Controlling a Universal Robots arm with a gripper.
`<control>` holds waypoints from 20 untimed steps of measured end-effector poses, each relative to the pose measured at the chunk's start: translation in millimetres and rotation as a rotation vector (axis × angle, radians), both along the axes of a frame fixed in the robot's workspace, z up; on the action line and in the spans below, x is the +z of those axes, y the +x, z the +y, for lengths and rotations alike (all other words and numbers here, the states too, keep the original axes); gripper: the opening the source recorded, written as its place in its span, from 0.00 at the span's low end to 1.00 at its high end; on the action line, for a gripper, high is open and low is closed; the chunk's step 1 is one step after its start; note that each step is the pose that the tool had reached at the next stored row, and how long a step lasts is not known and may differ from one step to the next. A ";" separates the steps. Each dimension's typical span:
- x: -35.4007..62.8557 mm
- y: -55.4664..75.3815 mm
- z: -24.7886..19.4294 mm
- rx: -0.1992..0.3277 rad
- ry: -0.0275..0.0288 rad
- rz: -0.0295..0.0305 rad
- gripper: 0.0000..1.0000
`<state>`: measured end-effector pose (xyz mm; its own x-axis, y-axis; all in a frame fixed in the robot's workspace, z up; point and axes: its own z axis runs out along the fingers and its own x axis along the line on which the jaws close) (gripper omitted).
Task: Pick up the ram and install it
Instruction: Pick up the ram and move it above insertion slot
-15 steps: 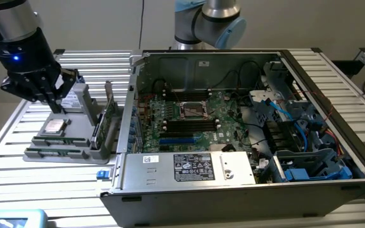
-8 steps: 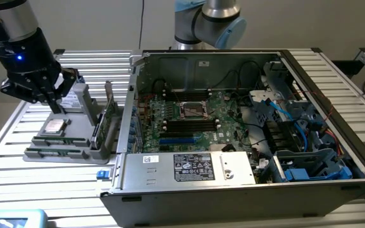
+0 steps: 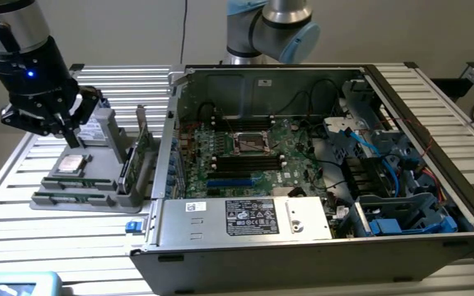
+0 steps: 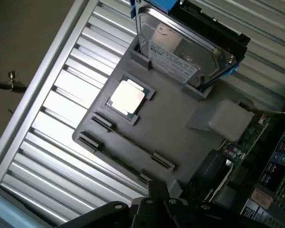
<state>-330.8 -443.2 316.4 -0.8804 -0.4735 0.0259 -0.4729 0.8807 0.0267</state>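
Closest to me sits the power supply (image 3: 249, 217), filling the near corner of the open computer case (image 3: 434, 179) on the slatted table (image 3: 23, 240). Beside the case, at the exterior view's left, is a grey tray (image 3: 130, 197). The ram (image 3: 74, 184) stands on edge in a slot along the tray's near edge, with a second stick (image 3: 71, 198) just in front of it. The gripper (image 3: 72, 140) hangs above the tray near the processor chip (image 3: 71, 163), fingers pressed together and holding nothing. A hard drive (image 4: 180, 52) stands at the tray's far edge.
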 end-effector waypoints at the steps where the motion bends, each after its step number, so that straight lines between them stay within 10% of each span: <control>1: -0.1 0.0 0.0 0.018 0.0000 0.0000 0.11; 20: -2.0 0.0 0.0 0.365 0.0035 0.0000 0.11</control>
